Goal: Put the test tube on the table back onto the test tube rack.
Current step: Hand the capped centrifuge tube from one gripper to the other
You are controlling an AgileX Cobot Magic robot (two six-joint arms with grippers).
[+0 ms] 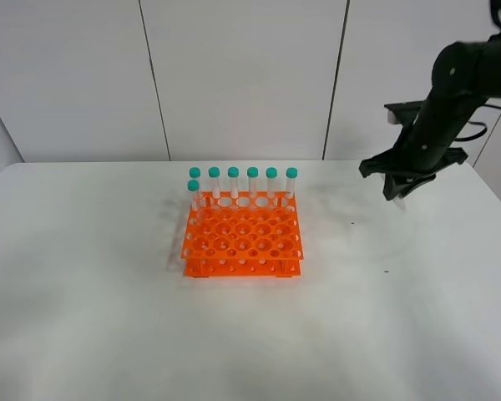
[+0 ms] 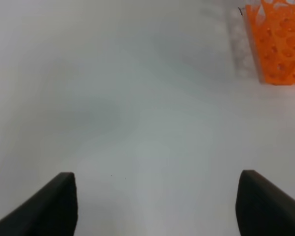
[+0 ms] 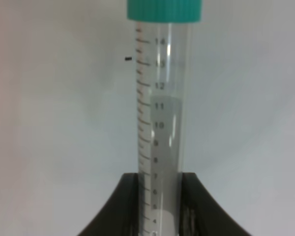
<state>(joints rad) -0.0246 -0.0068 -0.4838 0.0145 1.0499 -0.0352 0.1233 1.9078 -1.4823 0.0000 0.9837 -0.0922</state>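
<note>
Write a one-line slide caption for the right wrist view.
Black fingers grip a teal-capped, graduated test tube over the white table.

Glossy plastic rack [image 1: 242, 241], matt table [image 1: 92, 322]

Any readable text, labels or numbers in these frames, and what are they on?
"14", "13", "12", "11", "10": graduation scale on the test tube.
Lower scale numbers, toward the right gripper: too blurred to trust.
The test tube rack and the table: no text.
</note>
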